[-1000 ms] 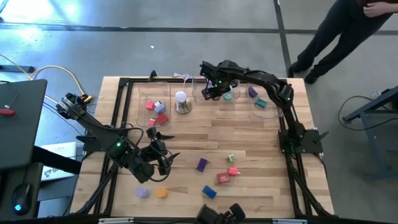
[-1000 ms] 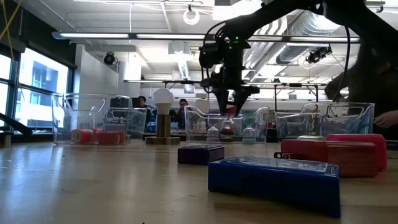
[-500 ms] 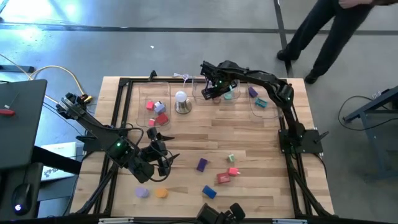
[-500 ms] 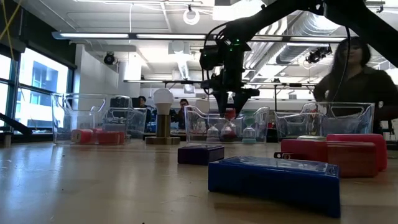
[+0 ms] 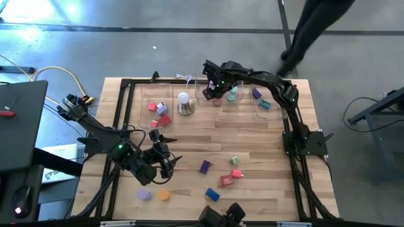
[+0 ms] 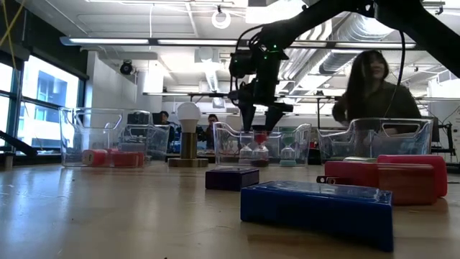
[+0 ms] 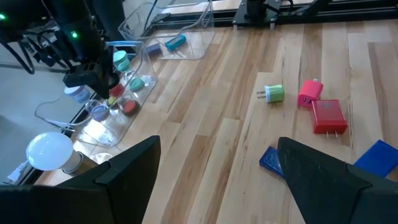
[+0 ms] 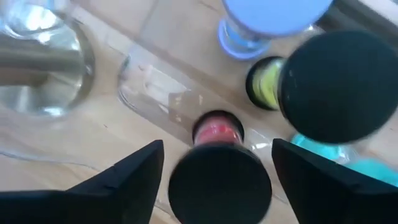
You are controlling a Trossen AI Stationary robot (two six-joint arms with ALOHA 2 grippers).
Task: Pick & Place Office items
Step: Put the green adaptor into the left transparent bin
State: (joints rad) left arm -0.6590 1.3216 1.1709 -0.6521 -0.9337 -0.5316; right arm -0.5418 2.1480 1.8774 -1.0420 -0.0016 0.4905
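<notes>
High view: right gripper [image 5: 216,89] sits over the middle clear tray [image 5: 222,101] at the table's [image 5: 252,145] far edge, jaws spread, gripping nothing. Left gripper [image 5: 165,156] waits near-left, jaws apart, empty.

Low view: sand timers stand upright in that tray, a red sand timer right under the jaws (white dome lamp [image 6: 188,115] beside it).

Left wrist view: red block [image 7: 328,116], pink block [image 7: 310,93] and blue block [image 7: 377,154] lie flat on the table.

Right wrist view: red sand timer axis points up at the camera, yellow-green sand timer close by.
</notes>
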